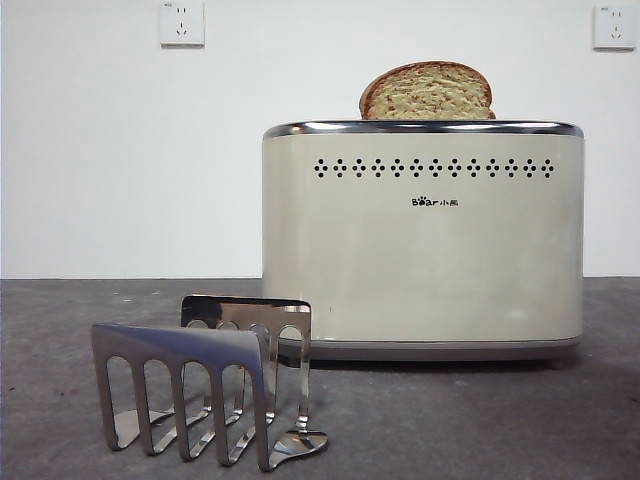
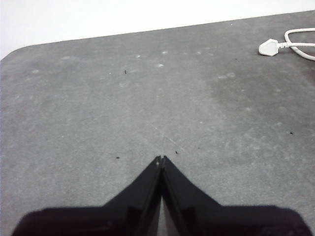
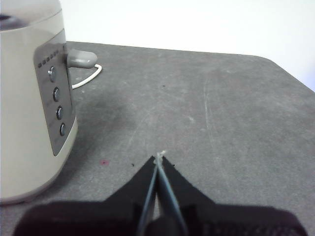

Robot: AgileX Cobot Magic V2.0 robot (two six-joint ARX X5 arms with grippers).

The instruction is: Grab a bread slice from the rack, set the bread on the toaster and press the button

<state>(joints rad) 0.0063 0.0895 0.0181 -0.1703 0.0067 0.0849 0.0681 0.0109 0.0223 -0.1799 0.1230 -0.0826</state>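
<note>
The slice of bread [image 1: 428, 92] is seen standing upright in the top of the toaster [image 1: 422, 250], with its rounded upper part showing above the chrome rim. The toaster is set on the grey table [image 1: 480, 420], and the rack [image 1: 205, 380] is placed in front of it, lower and nearer the camera, with nothing held in its slots.

The left gripper [image 2: 161, 159] is held over a bare stretch of the table, its two black jaws brought together until the tips meet; nothing is gripped between them and nothing is touched. A white plug [image 2: 268, 47] with its cord is seen lying well apart from it, near the table's far edge.

The right gripper [image 3: 159, 158] is likewise closed tip to tip and holds nothing. It is poised near the end face of the toaster, where a column of round buttons [image 3: 57, 103] and a grey lever [image 3: 81, 58] are shown; no contact with them is made.
</note>
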